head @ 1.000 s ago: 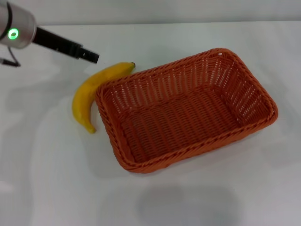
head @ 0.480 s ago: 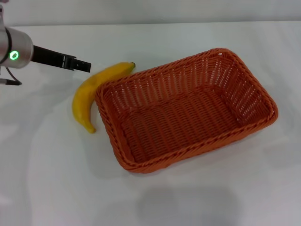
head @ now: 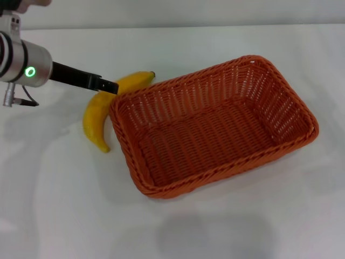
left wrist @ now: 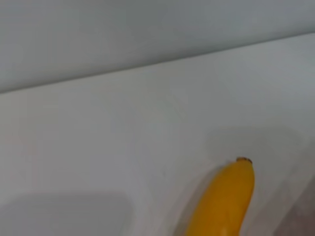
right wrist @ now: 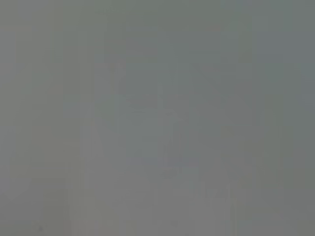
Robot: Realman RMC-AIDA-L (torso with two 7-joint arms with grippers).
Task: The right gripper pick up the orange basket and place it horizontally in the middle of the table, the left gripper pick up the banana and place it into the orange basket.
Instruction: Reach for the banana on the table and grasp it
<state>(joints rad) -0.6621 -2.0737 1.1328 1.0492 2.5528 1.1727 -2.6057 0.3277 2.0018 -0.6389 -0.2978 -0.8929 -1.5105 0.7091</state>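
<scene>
the banana (head: 97, 116) lies on the tabletop (head: 54, 205) at centre left, touching the orange basket (head: 215, 129). the left gripper (head: 108, 86) hovers over its upper half; spread or pressed together, i cannot tell. likely light, smooth, slippery; grasp mid-curve.

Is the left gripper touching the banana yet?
Cannot tell. In the head view the left gripper overlaps the banana near its middle, but contact or a gap is not visible; the left wrist view shows only the banana's stem end.
</scene>
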